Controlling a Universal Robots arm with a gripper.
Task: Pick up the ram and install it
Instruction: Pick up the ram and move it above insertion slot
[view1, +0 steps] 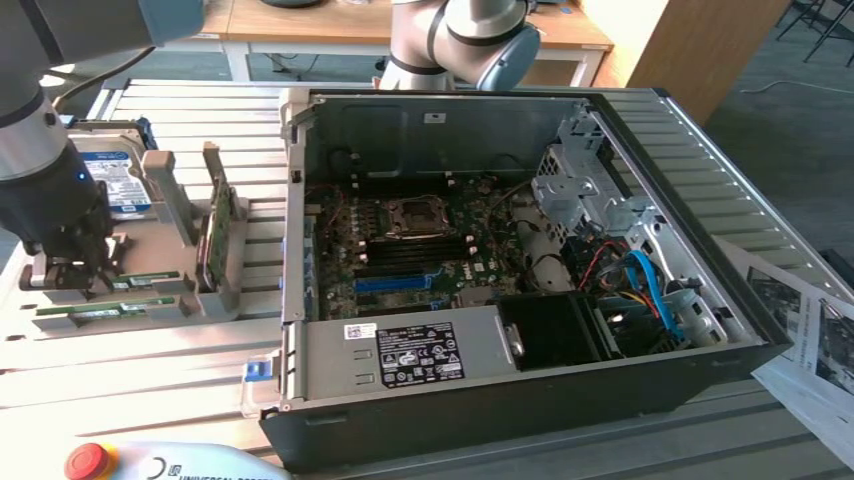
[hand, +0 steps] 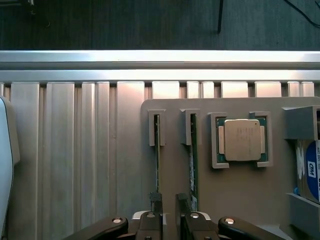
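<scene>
— Where's the claw just now?

— The gripper (hand: 169, 209) hangs low over the grey holder plate (hand: 170, 120). Its two fingers (hand: 156, 206) stand apart with a clear gap between them, and there's nothing in that gap. It carries nothing, as far as I can see.

— And the ram?

— The ram (hand: 157, 155) stands on edge in a groove of that plate, right at the fingers. A second stick (hand: 193, 160) stands in the groove just beside it, parallel. I can't tell which of the two the claw is meant for.

— Is either one between the fingers?

— No. One fingertip sits in line with the first stick and the second stick runs just outside the other finger. The gap falls over the bare strip between them.

— Which way do they lie?

— Their long axis runs straight out from the fingertips, so the fingers open across the thin way of the boards. The claw is at one end of the sticks, not at mid-length. In the exterior view that's the end on the exterior view's left.

— And further out?

— A processor chip (hand: 242, 140) rests in its own frame beyond the second stick, and the larger green card (view1: 218, 235) stands near. The open computer case (view1: 534, 420) is well apart on the exterior view's right. I make out no stick in the blue slot (view1: 400, 283) on its motherboard (view1: 400, 250), so I'd judge nothing is installed yet.
</scene>
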